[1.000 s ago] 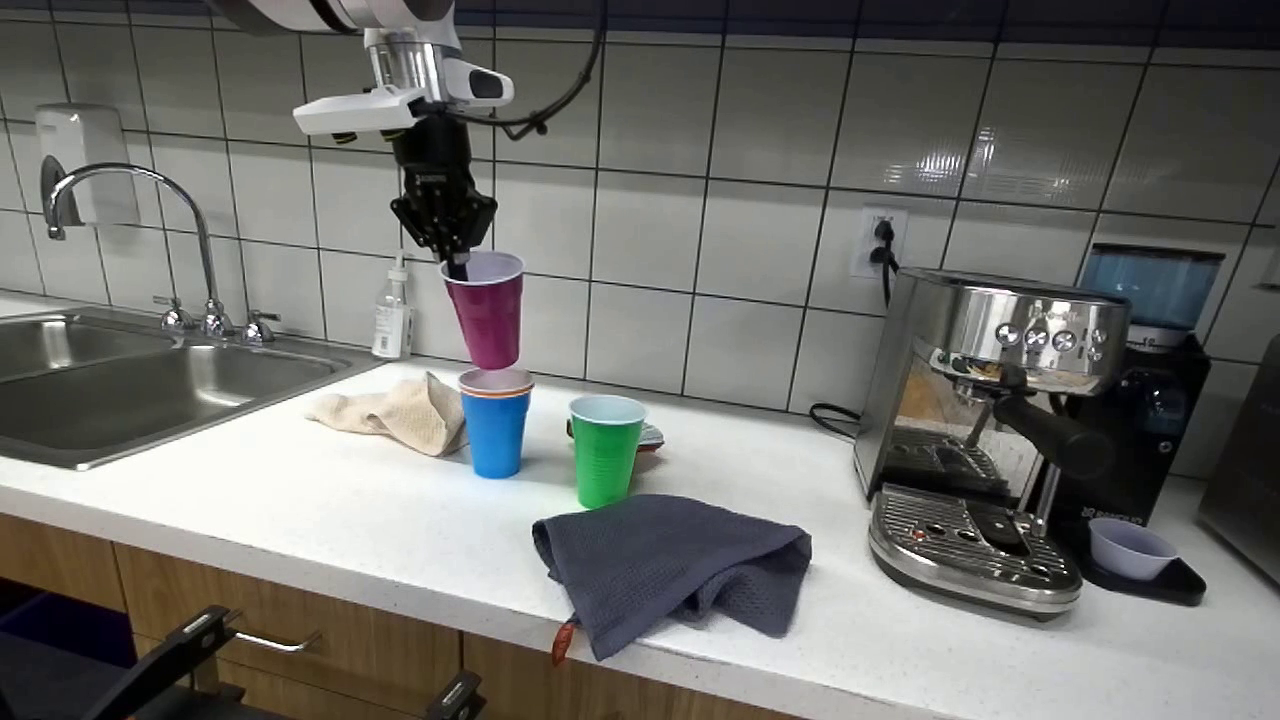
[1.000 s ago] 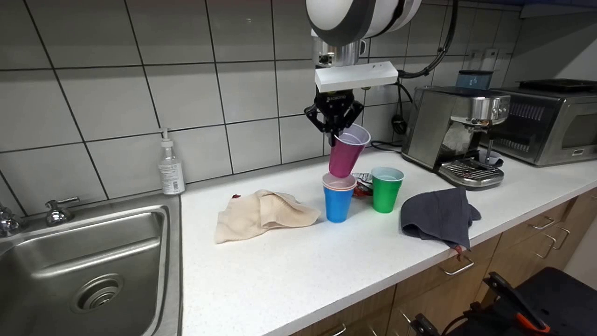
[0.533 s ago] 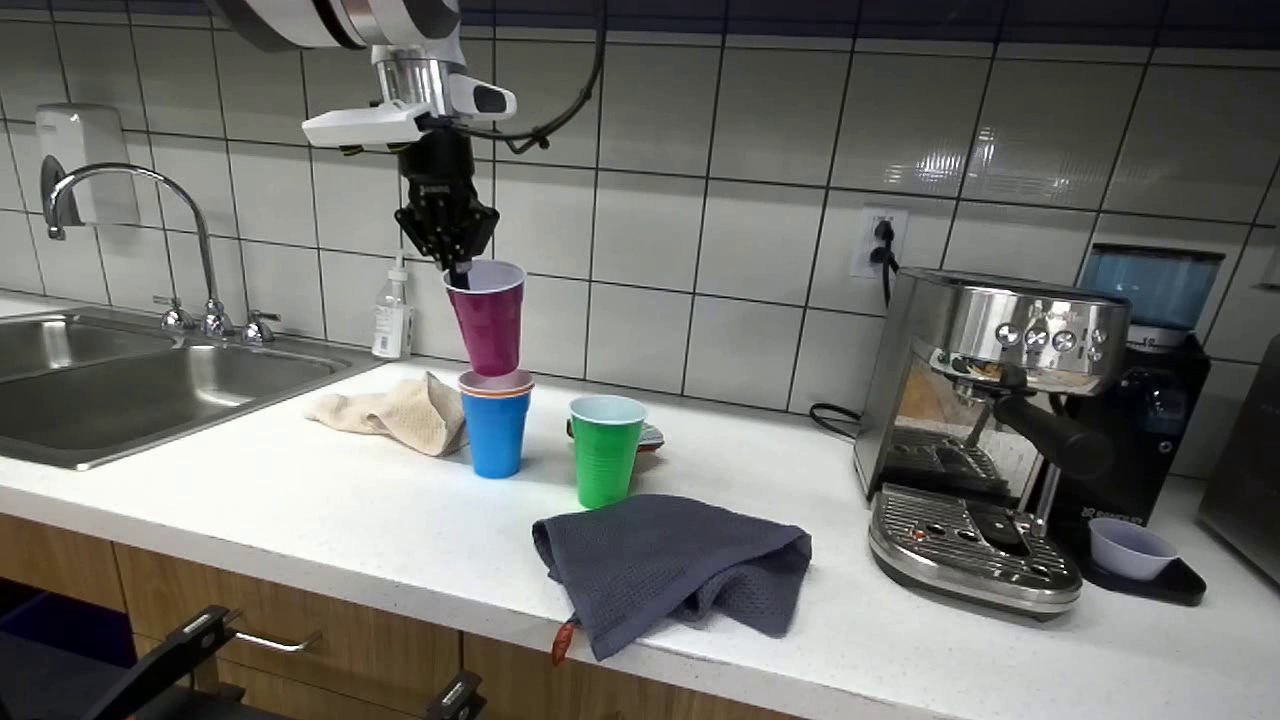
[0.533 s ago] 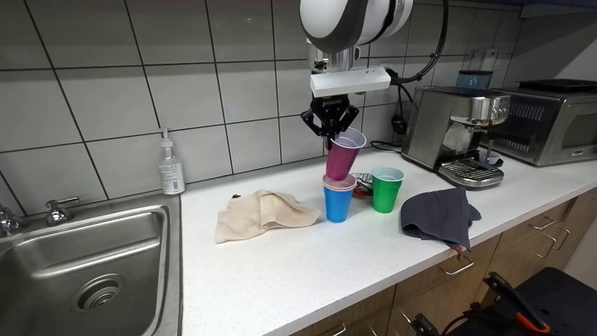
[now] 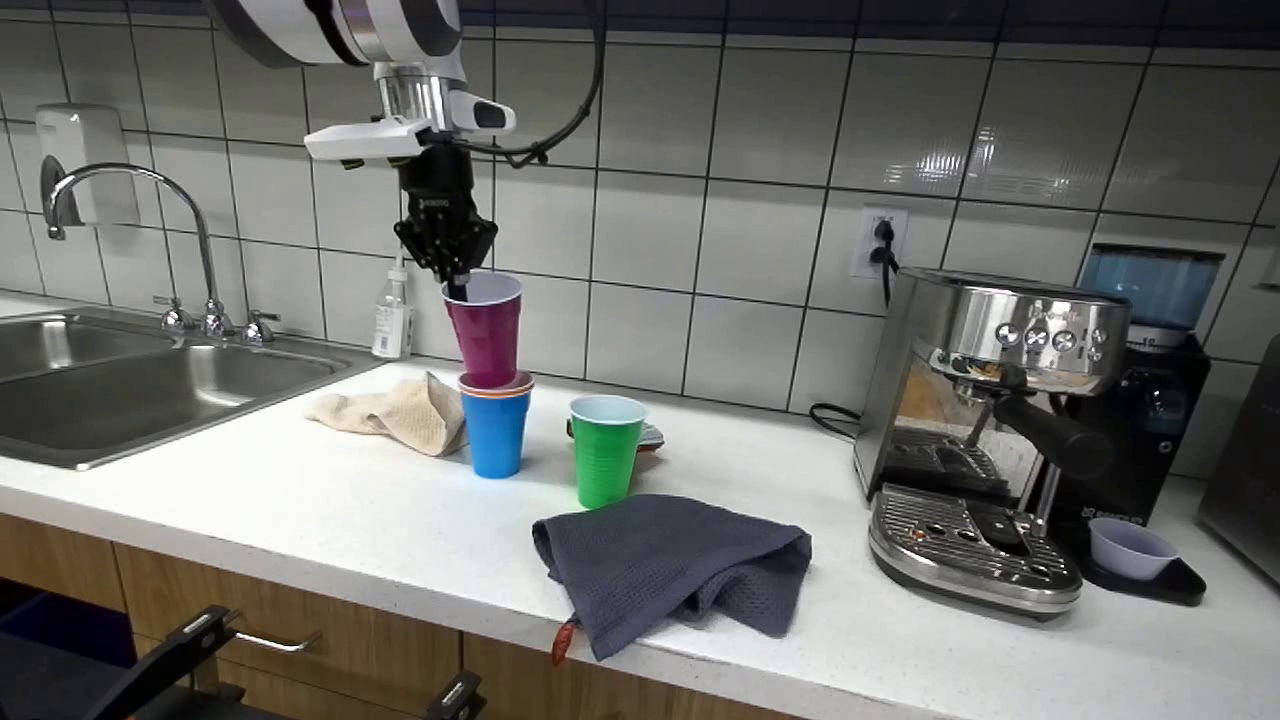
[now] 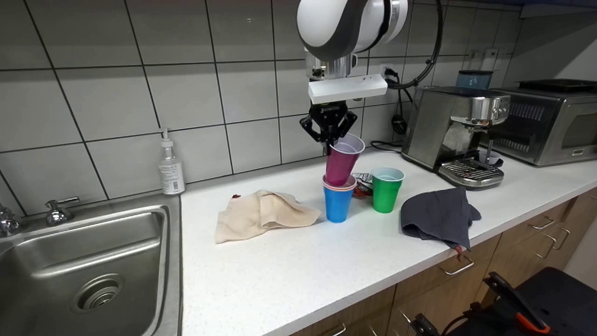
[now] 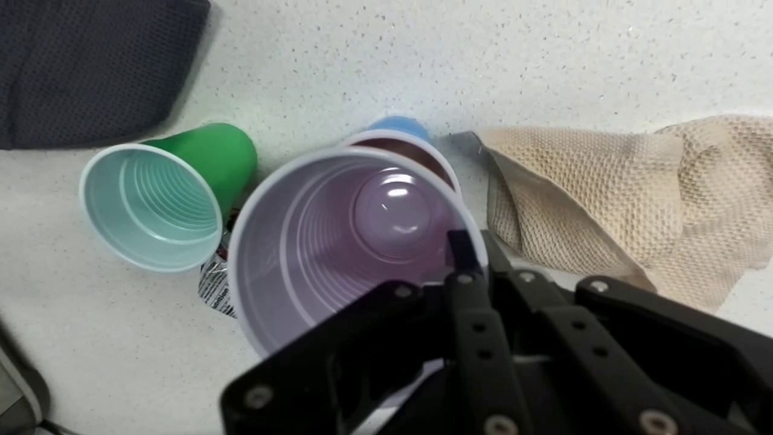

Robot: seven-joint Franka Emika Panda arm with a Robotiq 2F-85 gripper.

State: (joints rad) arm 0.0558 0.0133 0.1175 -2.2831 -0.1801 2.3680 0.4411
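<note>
My gripper is shut on the rim of a magenta cup, with one finger inside the wall and one outside. The cup hangs slightly tilted, its pale lilac inside facing up. Directly below stands a blue cup, with a pinkish and orange rim showing at its top. The magenta base overlaps that mouth in both exterior views; whether they touch I cannot tell. In the wrist view the magenta cup hides most of the blue cup. Beside it a green cup stands upright.
A beige cloth lies on the sink side of the blue cup. The dark grey cloth reaches the counter's front edge. Behind the green cup is a foil packet. Soap bottle, sink and espresso machine stand farther out.
The gripper and magenta cup have come down, and the cup's base has gone from above the blue cup's rim to level with its mouth. The other cups and cloths have stayed put.
</note>
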